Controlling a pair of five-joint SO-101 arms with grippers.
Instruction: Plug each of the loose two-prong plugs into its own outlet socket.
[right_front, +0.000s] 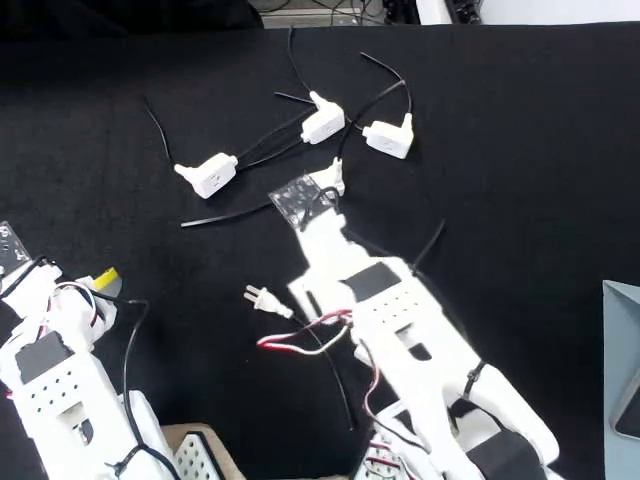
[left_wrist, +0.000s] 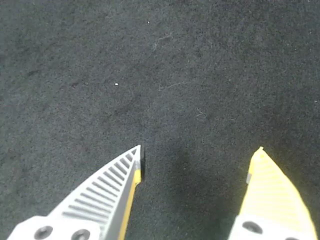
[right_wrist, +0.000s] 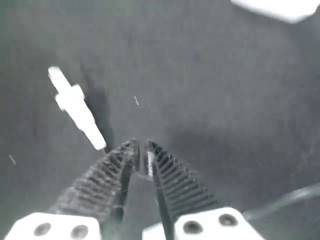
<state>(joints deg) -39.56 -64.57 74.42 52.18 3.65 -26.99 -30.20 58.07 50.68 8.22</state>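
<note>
Four white outlet sockets lie at the far middle of the black table: one (right_front: 210, 175) to the left, one (right_front: 322, 122) in the centre, one (right_front: 390, 135) to the right, one partly hidden by the right arm, each with a black cord. A white two-prong plug (right_front: 335, 178) (right_wrist: 74, 102) sits just below them, at the tip of my right gripper (right_front: 306, 200) (right_wrist: 141, 146). Its fingers are closed together where the plug's black cord begins. A loose black cord lies beside the right arm. My left gripper (right_front: 62, 265) (left_wrist: 200, 148) is at the near left, open over bare table.
Black cords (right_front: 225, 215) trail around the sockets. Red and white wires (right_front: 300, 335) loop off the right arm. A grey-blue object (right_front: 625, 370) stands at the right edge, and a tan box (right_front: 200, 450) at the near edge between the arms.
</note>
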